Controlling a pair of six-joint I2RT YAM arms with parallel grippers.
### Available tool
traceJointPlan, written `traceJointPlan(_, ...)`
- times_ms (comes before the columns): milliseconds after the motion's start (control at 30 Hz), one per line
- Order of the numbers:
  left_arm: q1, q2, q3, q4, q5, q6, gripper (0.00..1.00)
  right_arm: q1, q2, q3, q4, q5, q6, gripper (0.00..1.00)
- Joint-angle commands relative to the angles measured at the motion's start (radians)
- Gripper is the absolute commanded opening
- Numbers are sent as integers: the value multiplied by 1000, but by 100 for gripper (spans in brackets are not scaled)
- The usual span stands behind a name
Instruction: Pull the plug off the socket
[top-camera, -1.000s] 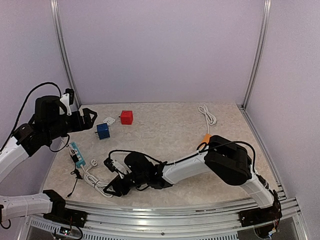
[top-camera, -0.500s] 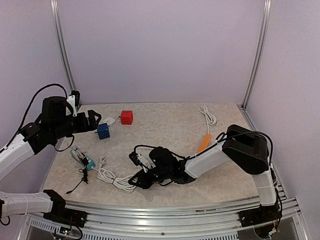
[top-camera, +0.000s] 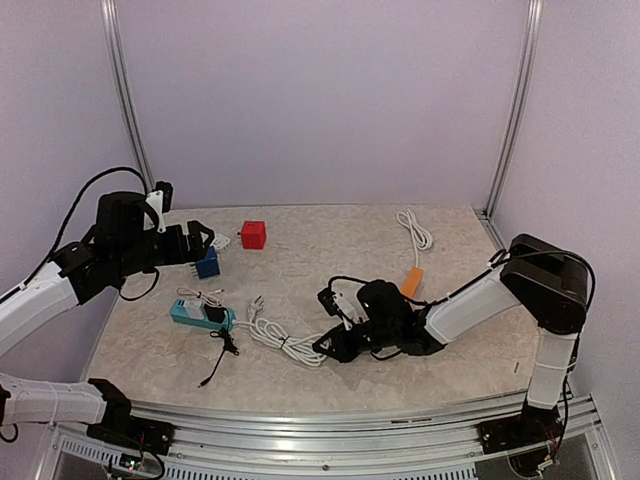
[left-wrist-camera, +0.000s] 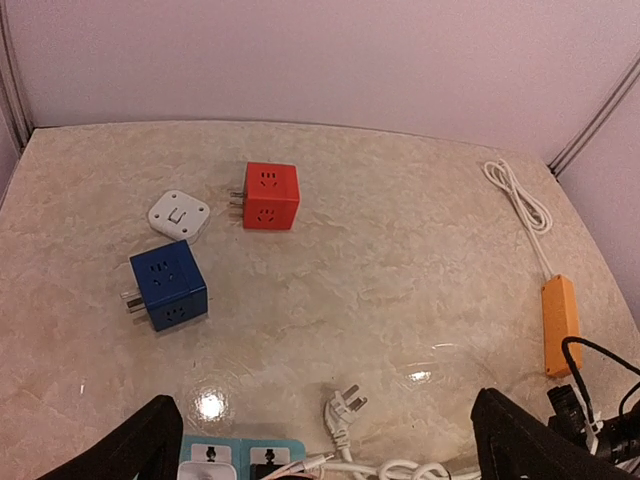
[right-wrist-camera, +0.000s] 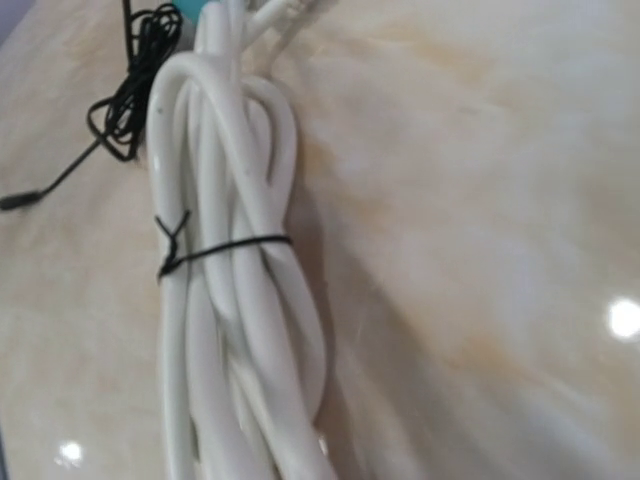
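Centrally, right tool clenched on white cable, left tool released

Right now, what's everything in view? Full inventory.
teal power strip: 1, teal, front-left of table
black plug: 1, black, seated in the teal power strip
cable bundle: 1, white, tied, front-centre
white plug: 1, white, loose beside the bundle
red cube socket: 1, red, back-left
blue cube socket: 1, blue, back-left
square adapter: 1, white, between the cubes
orange block: 1, orange, right-centre, on white cord
table: 1, beige marbled
left pincer: open, above blue cube socket
right pincer: shut on cable bundle
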Motion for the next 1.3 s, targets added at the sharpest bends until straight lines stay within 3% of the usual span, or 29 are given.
traceJointPlan(0,-10,18,0,37,23,13,99,-46,-70,-93,-77,94,-35,0)
traceJointPlan(667,-67,153,-66,66,128,59,99,-286,-405,-442,-197,126,-101,0)
traceJointPlan(867,-100,166,-150,165,138,50,91,-290,-479,-503,-217,108,-98,0)
traceJointPlan(1000,-177,192,-203,239,51,80,87,-288,-578,-551,-220,86,-96,0)
traceJointPlan(1267,-256,273,-292,488,7,139,84,-263,-689,-574,-273,60,-83,0)
